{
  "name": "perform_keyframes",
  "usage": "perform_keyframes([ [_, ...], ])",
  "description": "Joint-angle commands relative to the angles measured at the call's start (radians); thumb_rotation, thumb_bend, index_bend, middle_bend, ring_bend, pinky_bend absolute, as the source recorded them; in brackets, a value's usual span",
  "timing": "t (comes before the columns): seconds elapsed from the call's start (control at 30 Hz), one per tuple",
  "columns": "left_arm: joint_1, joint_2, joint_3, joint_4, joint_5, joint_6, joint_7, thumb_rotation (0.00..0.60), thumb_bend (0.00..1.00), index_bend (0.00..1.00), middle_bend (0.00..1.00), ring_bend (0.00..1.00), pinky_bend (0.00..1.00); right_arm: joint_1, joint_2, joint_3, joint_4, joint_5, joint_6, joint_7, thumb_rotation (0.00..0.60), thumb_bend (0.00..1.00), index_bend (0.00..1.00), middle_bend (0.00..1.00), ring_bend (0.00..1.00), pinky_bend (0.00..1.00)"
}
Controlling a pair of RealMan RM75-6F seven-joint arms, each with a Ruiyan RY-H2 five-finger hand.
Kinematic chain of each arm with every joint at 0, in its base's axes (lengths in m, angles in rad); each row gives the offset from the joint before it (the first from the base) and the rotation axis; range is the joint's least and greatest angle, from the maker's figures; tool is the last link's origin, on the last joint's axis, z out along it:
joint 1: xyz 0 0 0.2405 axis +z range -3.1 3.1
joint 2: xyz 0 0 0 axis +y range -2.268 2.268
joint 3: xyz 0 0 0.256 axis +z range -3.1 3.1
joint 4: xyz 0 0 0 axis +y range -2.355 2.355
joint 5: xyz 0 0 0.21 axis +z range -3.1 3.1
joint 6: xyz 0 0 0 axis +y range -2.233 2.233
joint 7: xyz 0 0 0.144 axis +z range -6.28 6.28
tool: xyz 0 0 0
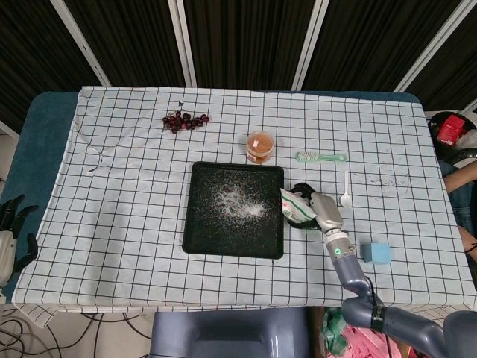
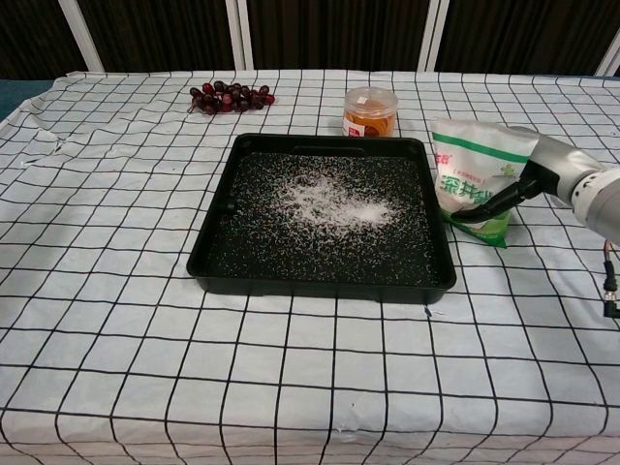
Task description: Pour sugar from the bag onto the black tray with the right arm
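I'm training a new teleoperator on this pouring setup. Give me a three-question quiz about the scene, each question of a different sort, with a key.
1. True or false: sugar already lies on the black tray.
2. Which hand holds the sugar bag? A) left hand B) right hand
3. Fill in: behind the tray stands an orange ____.

Key: 1 true; 2 B; 3 jar.

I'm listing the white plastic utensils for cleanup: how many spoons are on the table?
1. A white spoon lies on the cloth right of the sugar bag, just below the green brush. Nothing else spoon-like shows, though the right hand could hide something small.
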Motion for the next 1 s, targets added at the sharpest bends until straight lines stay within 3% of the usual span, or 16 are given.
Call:
perform_keyframes([
  [0.03,0.000,0.000,0.000,0.001,0.001,0.001,0.002,0.600,0.66,0.20,0.03,0.00,0.00,-0.022,0.027,-0.008,-0.031,-0.018,0.010,0.020,0.600,0.08,0.27,0.16,0.28,0.38],
  [0.43,0.001,-0.002,0.001,0.002,0.003,0.003,0.005,0.600,0.66,0.20,0.03,0.00,0.00,-0.102,0.156,-0.038,-0.157,-0.057,0.063,0.023,0.600,0.08,0.26,0.16,0.28,0.37],
  [0.67,0.000,-0.003,0.001,-0.002,0.003,0.003,0.006,0.600,0.66,0.20,0.03,0.00,0.00,-0.183,0.421,-0.105,-0.377,-0.090,0.099,-0.088,0.600,0.09,0.23,0.16,0.28,0.37],
  [0.87,-0.001,-0.002,0.002,-0.005,0.009,0.004,0.008,0.600,0.66,0.20,0.03,0.00,0.00,-0.267,0.505,-0.143,-0.405,-0.167,0.284,-0.265,0.600,0.11,0.21,0.16,0.27,0.35],
  [1.0,-0.001,-0.002,0.003,-0.007,0.013,0.006,0.009,0.600,0.66,0.20,0.03,0.00,0.00,-0.316,0.497,-0.154,-0.359,-0.244,0.404,-0.278,0.600,0.11,0.23,0.16,0.27,0.35],
])
